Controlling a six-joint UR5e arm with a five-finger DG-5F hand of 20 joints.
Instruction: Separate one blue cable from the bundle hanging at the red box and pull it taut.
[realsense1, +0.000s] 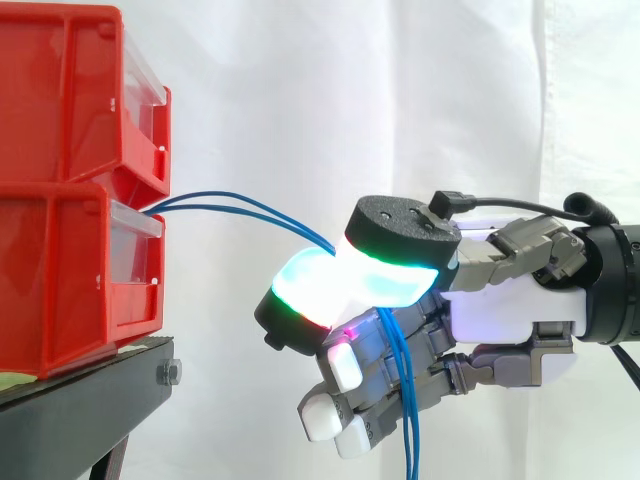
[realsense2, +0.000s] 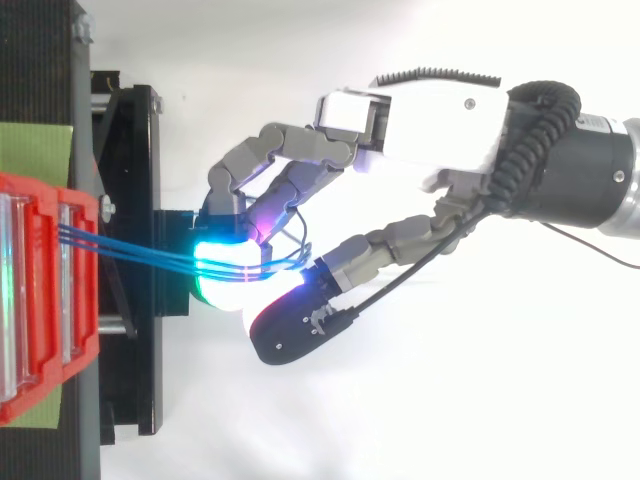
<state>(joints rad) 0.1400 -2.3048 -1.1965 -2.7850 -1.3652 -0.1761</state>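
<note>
Thin blue cables (realsense1: 240, 207) come out at the top of the lower red bin (realsense1: 60, 290) and run right, sloping slightly down, to my hand (realsense1: 500, 310). The hand is level with the lower bin, a short way to its right. Two glowing cyan-green fingertips (realsense1: 385, 275) are pressed together over the cables, so the hand is shut on them. Past the pinch the cables hang down across the curled fingers (realsense1: 405, 400). From above, the strands (realsense2: 130, 250) fan slightly from the bin (realsense2: 40, 300) to the lit pads (realsense2: 225, 270) of the hand (realsense2: 430, 120).
Two red bins are stacked, the upper one (realsense1: 60, 90) on the lower, on a black stand (realsense1: 90, 390) at the left. A white curtain hangs behind. Free space lies to the right of the stand, around the arm.
</note>
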